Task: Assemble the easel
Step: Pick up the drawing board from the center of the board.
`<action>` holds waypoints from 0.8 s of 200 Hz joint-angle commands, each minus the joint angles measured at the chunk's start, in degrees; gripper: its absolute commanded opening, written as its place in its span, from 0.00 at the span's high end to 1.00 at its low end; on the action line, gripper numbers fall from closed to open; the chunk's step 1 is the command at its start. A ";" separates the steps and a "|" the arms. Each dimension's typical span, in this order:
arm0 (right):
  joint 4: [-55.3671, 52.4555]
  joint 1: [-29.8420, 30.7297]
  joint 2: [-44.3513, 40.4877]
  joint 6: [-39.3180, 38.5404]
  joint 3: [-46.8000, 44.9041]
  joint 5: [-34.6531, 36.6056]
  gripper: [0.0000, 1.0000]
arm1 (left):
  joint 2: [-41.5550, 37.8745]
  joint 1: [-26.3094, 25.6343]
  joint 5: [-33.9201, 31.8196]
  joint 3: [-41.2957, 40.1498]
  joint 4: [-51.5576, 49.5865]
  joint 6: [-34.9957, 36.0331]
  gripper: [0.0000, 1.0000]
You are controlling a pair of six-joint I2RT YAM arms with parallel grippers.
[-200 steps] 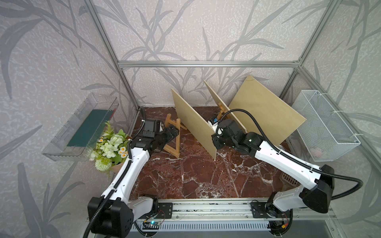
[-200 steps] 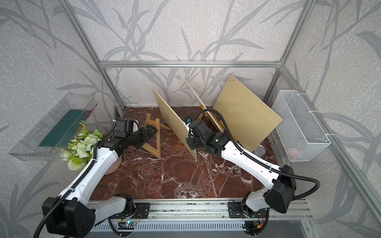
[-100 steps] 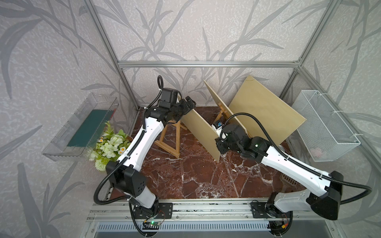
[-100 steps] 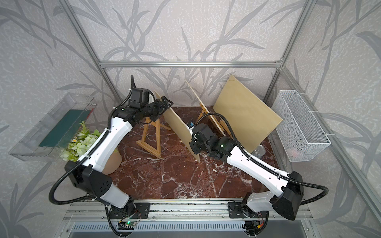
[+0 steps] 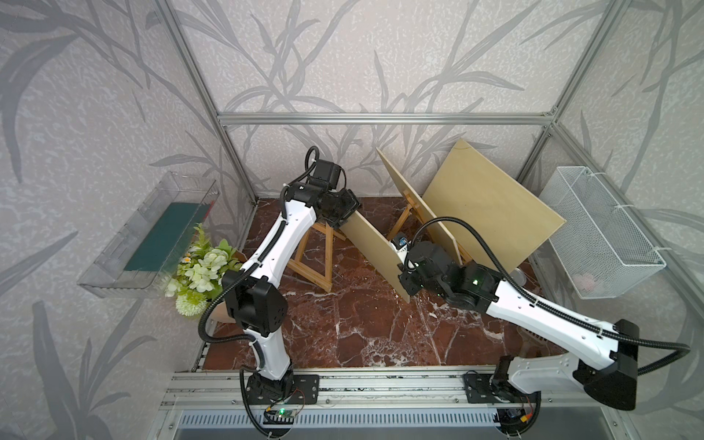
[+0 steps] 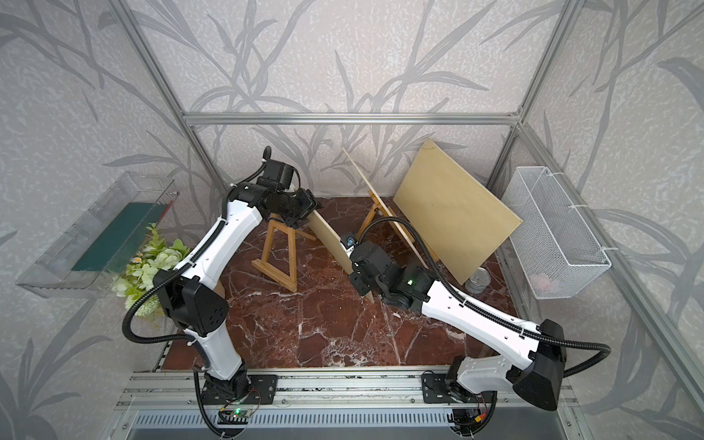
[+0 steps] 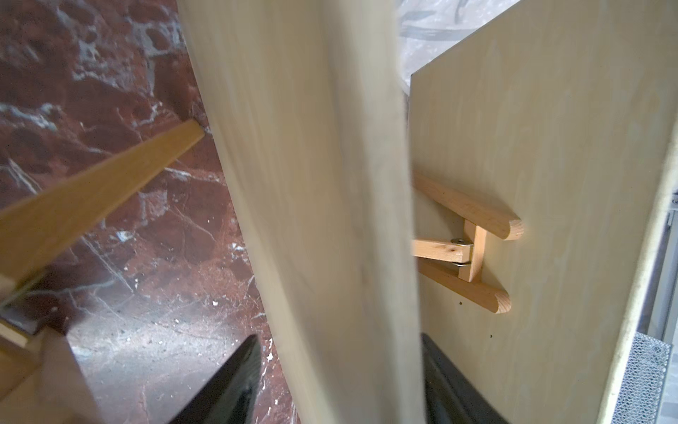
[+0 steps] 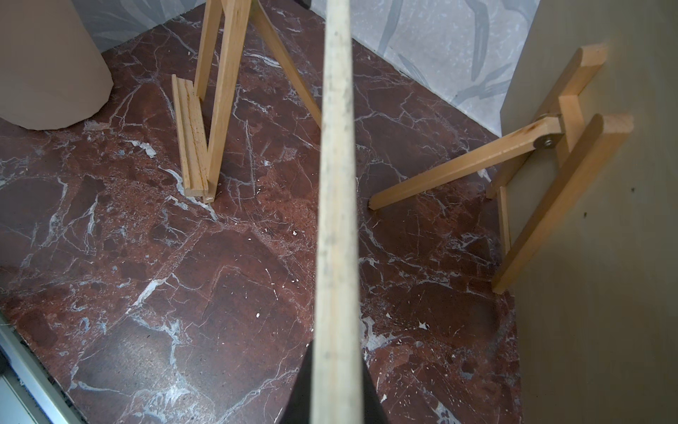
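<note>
An empty wooden A-frame easel stands at the left of the marble floor. Beside it a thin plywood board stands on edge. My right gripper is shut on its near end. At the board's far upper corner, my left gripper straddles it. Its jaws are open, with a gap showing on one side. A second easel behind carries its own board.
A large board leans at the back right above a clear cup. A white wire basket hangs on the right wall. A flower pot and a clear bin sit left.
My left arm has swung up from beside the empty easel to the board's far corner, and its jaws have narrowed around it. The right gripper kept hold, shifting the board slightly forward.
</note>
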 commanded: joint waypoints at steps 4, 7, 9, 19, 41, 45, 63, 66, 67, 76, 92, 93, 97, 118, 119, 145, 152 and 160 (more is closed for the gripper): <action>-6.78 1.12 -0.50 -1.75 -1.90 4.19 1.00 | -0.13 -0.64 2.36 -0.53 -2.40 -2.65 0.42; -6.84 1.30 -0.46 -1.92 -1.95 4.38 1.00 | 0.00 -0.73 2.57 -0.44 -2.48 -2.88 0.43; -6.79 1.39 -0.46 -2.04 -1.82 4.59 1.00 | 0.09 -0.73 2.67 -0.36 -2.63 -3.01 0.44; -6.85 2.10 -0.38 -2.05 -1.74 5.84 1.00 | 0.18 -0.93 3.10 -0.16 -3.11 -3.70 0.48; -6.89 2.68 -0.59 -2.24 -1.72 6.96 1.00 | -0.59 -1.42 2.53 -0.09 -3.65 -4.44 0.62; -6.87 4.26 -0.63 -2.18 -1.73 7.07 1.00 | -0.59 -1.43 2.44 0.00 -3.94 -4.58 0.64; -6.79 5.35 -0.72 -1.79 -1.91 7.63 1.00 | -0.98 -1.58 2.37 0.28 -4.61 -4.93 0.73; -6.80 5.44 -0.72 -1.74 -1.95 7.66 1.00 | -1.09 -1.60 2.24 0.33 -4.80 -5.02 0.74; -6.83 5.51 -0.76 -1.72 -1.95 7.64 1.00 | -1.14 -1.60 2.25 0.31 -4.80 -5.05 0.75; -6.78 5.91 -0.81 -1.50 -1.86 7.84 1.00 | -1.38 -1.69 2.54 0.08 -4.41 -5.39 0.80; -6.86 6.35 -0.72 -1.25 -1.79 7.32 1.00 | -1.74 -1.63 4.21 -0.45 -3.05 -6.27 0.88; -6.86 6.36 -0.72 -1.25 -1.74 7.34 1.00 | -1.73 -1.62 4.24 -0.48 -2.97 -6.33 0.89; -6.95 6.47 -0.64 -1.07 -1.67 7.26 1.00 | -1.93 -1.69 4.44 -0.64 -2.75 -6.58 0.92; -6.99 6.75 -0.56 -0.19 -1.27 5.82 1.00 | -2.80 -1.83 4.70 -1.07 -1.61 -7.52 1.00; -7.01 6.82 -0.55 -0.15 -1.26 5.76 1.00 | -2.83 -1.76 4.67 -1.05 -1.59 -7.57 1.00; -6.01 6.85 -0.55 0.54 -0.43 2.49 0.92 | -3.54 -1.85 4.67 -1.12 -1.24 -8.22 1.00; -5.68 6.83 -0.54 0.75 -0.22 1.70 0.85 | -3.74 -1.89 4.72 -1.26 -0.86 -8.53 1.00; -5.10 6.88 -0.54 0.94 0.11 1.16 0.79 | -4.05 -2.12 4.65 -1.51 -0.52 -8.84 1.00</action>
